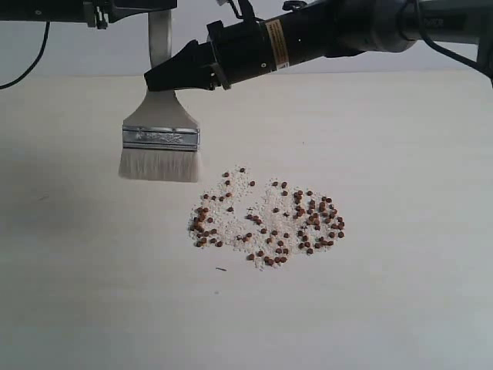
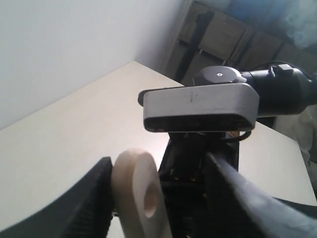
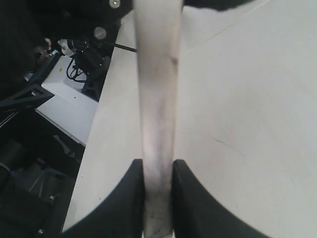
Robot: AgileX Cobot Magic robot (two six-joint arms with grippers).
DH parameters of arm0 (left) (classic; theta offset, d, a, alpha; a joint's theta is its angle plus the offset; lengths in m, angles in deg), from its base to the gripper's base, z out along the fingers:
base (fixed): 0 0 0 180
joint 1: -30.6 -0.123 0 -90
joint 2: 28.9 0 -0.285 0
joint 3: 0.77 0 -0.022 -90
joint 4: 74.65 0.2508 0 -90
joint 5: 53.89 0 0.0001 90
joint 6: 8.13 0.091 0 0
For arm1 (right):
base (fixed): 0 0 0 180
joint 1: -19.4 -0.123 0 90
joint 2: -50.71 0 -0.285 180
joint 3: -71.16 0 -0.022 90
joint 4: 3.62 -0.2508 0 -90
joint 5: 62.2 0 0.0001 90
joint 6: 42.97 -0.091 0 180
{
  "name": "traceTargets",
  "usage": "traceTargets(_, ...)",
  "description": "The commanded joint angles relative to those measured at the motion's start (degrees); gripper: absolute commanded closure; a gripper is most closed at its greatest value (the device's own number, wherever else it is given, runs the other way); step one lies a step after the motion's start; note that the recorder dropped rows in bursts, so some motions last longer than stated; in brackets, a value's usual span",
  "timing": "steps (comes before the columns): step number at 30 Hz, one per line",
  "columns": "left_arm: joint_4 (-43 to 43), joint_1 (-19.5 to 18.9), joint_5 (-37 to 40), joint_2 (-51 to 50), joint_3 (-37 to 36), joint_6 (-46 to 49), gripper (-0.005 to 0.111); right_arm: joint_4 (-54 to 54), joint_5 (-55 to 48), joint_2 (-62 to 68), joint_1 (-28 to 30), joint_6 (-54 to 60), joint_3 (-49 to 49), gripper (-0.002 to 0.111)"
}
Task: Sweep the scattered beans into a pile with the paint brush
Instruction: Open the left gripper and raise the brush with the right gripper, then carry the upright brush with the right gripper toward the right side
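Seen from the front, the right claw (image 3: pixel 158 171) reaches in from the right and is pinched tight on the pale handle of the paint brush (image 1: pixel 160 139). The brush hangs upright, bristles down, just left of and slightly behind the beans (image 1: pixel 269 223); I cannot tell whether the tips touch the desk (image 1: pixel 400 308). The beans lie in a loose patch among whitish grains (image 1: pixel 231 222), off the right end of the brush's wide edge, so I judge the sweep must come rightward and forward, while the left claw (image 2: pixel 157 168), high above and left of the beans, gapes around the handle's holed end, gripping nothing.
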Motion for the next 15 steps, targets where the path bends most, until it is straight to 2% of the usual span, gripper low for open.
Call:
traceTargets(1, 0.09, -0.21, 0.18, 0.08, -0.2, 0.08, 0.055, 0.04, 0.3, -1.27, -0.21, -0.12, -0.24, 0.108)
traceTargets(2, 0.09, -0.21, 0.18, 0.08, -0.2, -0.06, 0.059, 0.2, 0.3, -1.27, -0.21, -0.12, -0.24, 0.108)
traceTargets(9, -2.37, -0.21, 0.18, 0.08, -0.2, -1.01, 0.106, 0.2, 0.3, -1.27, -0.21, -0.12, -0.24, 0.108)
traceTargets(15, -1.08, -0.21, 0.18, 0.08, -0.2, 1.37, 0.107, 0.2, 0.3, -1.27, -0.21, -0.12, -0.24, 0.107)
